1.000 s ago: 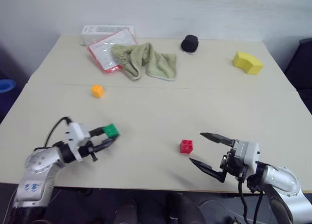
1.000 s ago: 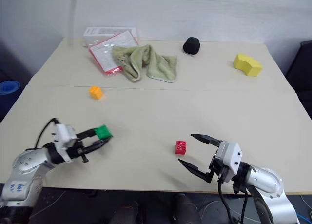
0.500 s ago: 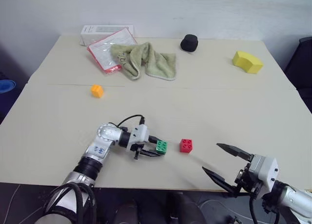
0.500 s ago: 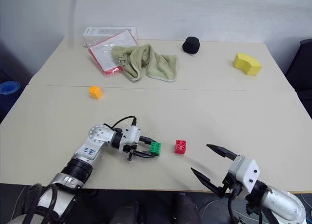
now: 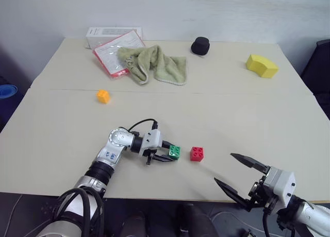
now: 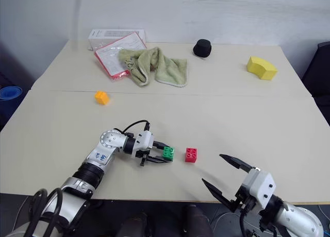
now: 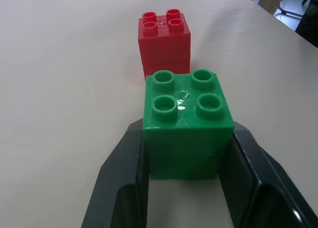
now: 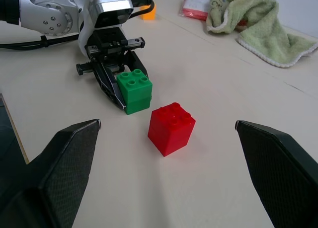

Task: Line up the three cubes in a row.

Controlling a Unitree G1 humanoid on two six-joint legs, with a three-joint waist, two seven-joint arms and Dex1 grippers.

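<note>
My left gripper is shut on the green cube, which rests on or just above the table, a small gap to the left of the red cube. In the left wrist view the green cube sits between the two black fingers with the red cube just beyond it. The orange cube lies far off to the left rear. My right gripper hangs open at the table's near edge, right of the red cube, with nothing between its fingers.
At the back lie a green towel, a red-edged plastic sleeve, a white box, a black round object and a yellow curved block. A seam runs across the table.
My left gripper has swung right across the table with the green cube and set it down beside the red cube. My right gripper has drawn back toward the near edge.
</note>
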